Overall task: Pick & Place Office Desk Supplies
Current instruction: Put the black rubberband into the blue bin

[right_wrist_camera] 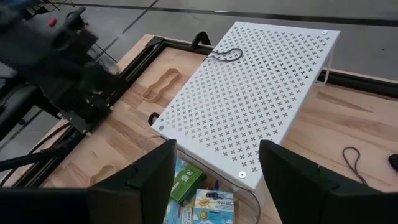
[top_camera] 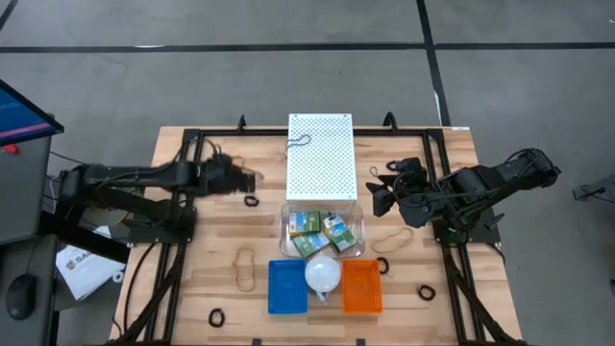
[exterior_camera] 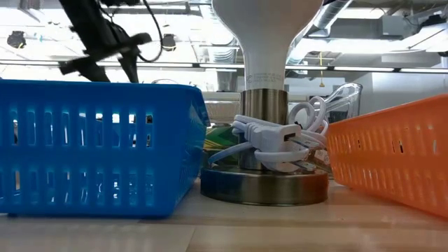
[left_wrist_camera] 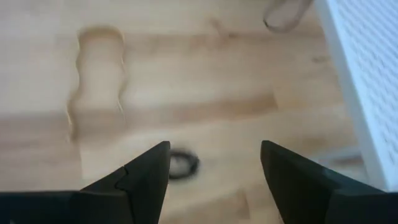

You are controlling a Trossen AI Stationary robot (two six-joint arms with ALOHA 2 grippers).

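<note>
My left gripper (top_camera: 248, 180) hovers open over the table left of the white perforated board (top_camera: 320, 157). A small black ring (left_wrist_camera: 182, 165) lies flat on the wood below it, close to one fingertip and untouched; in the high view the ring (top_camera: 252, 200) sits just nearer than the gripper. A tan rubber band (left_wrist_camera: 96, 74) lies flat beyond it. My right gripper (top_camera: 380, 198) is open in the air right of the clear tray (top_camera: 357, 226), which holds yellow-and-green crayon boxes (top_camera: 322, 231). The right wrist view shows the boxes (right_wrist_camera: 189, 185) under its fingers.
A blue basket (top_camera: 286, 286), a lamp with a white bulb (top_camera: 323, 274) and an orange basket (top_camera: 361, 286) stand at the near edge. More rubber bands (top_camera: 245, 267) (top_camera: 392, 238) and black rings (top_camera: 216, 316) (top_camera: 424, 291) lie scattered. A black cord (top_camera: 300, 142) lies on the board.
</note>
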